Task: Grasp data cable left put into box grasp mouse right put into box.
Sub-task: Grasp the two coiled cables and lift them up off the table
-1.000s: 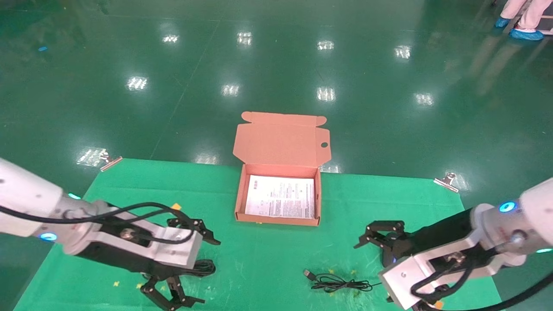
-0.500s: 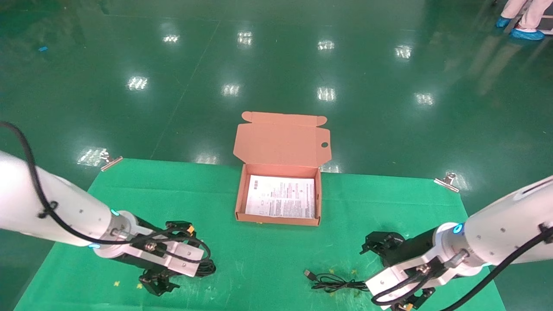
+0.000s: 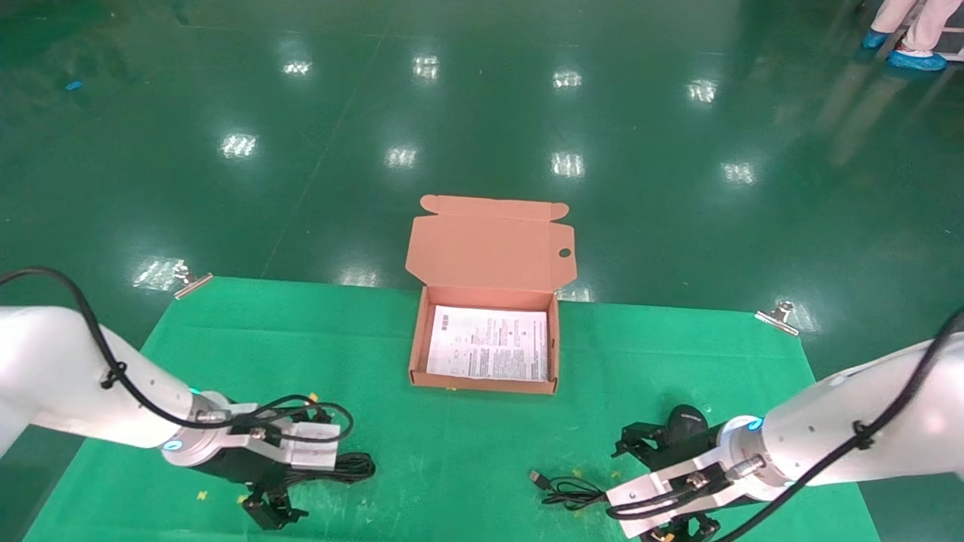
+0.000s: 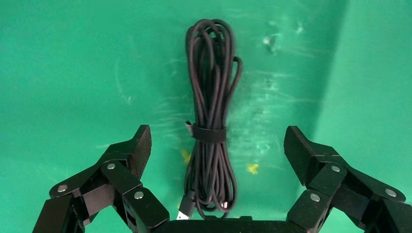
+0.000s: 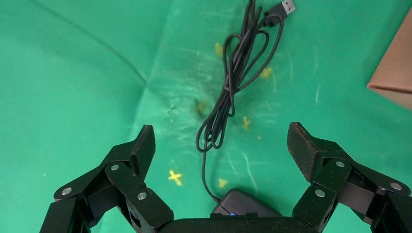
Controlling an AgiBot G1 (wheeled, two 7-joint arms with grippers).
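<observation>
The data cable (image 4: 209, 121), a long black bundle held by a strap with a USB plug at one end, lies on the green mat at front left. My left gripper (image 4: 217, 136) hovers open over it, one finger on each side, not touching. At front right, the black mouse (image 5: 245, 206) with its blue-lit wheel lies close under the palm of my open right gripper (image 5: 221, 131). The mouse's thin cord (image 5: 228, 97) trails away in loose loops to its USB plug (image 3: 536, 476). The box (image 3: 413, 354) stands open at the mat's middle back, holding only its white sheet.
The box lid (image 3: 489, 245) stands up behind the box, over the mat's far edge. Metal clips (image 3: 776, 316) pin the mat's far corners. Small yellow marks (image 5: 175, 177) dot the mat. Shiny green floor lies beyond.
Both arms have swung down and nearer to me. The left gripper now straddles the data cable and the right one hangs over the mouse. Cable, mouse and box have not moved.
</observation>
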